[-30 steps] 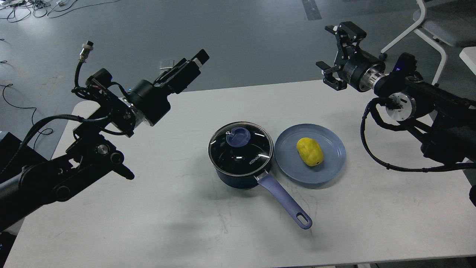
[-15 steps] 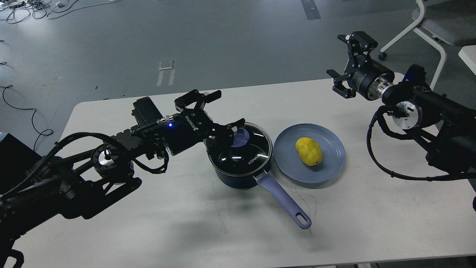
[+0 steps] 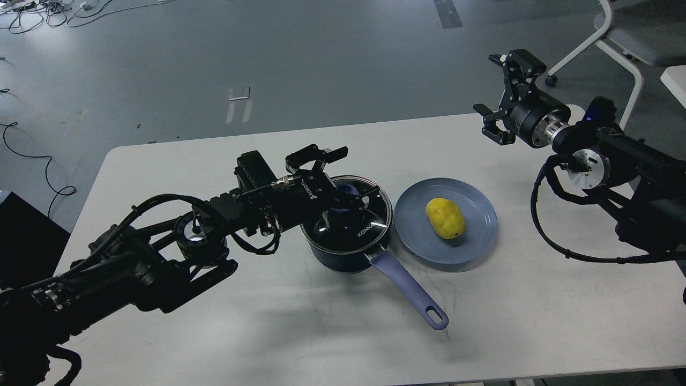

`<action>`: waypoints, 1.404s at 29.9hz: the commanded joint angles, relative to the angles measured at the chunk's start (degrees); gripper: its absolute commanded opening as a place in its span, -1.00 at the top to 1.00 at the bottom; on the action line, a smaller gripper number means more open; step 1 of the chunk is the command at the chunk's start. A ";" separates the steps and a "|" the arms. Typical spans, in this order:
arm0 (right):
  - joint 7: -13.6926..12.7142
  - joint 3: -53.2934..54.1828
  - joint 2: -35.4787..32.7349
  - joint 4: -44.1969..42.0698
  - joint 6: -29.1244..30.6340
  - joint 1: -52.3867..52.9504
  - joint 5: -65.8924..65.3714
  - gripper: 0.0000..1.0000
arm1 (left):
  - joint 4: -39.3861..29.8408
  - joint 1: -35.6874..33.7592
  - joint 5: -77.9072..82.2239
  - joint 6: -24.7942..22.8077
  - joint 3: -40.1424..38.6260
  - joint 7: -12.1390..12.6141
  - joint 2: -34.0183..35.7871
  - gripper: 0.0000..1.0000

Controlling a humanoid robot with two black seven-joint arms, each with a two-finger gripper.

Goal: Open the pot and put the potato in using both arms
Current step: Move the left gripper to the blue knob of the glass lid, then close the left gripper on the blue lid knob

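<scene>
Lid reads KONKA; left gripper casing carries inverted lettering.

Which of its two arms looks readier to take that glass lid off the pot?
The left. Its gripper is open, one jaw partly hiding the lid's blue knob. The right gripper hangs open far off, beyond the plate.

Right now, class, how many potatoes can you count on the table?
1. The yellow potato lies on the blue plate, right of the lidded pot. None shows through the lid.
</scene>
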 commanded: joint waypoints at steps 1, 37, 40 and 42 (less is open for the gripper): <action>-0.01 0.00 0.02 0.01 0.01 -0.02 -0.03 -1.00 | 0.69 0.05 0.02 0.05 0.09 -0.67 -0.12 -0.98; -0.01 -0.61 -0.06 -0.08 -0.26 -0.46 -0.21 -1.00 | 5.26 1.36 -2.88 1.81 4.83 -3.48 -0.04 -0.98; -0.01 -0.70 -0.06 -0.17 -0.70 -0.46 -0.21 -1.00 | 5.26 1.45 -3.58 1.72 4.92 -3.48 -0.04 -0.97; -0.01 -0.87 -0.06 -0.69 -0.79 -0.55 -0.21 -1.00 | 5.35 1.63 -3.67 1.72 4.92 -3.48 -0.04 -0.94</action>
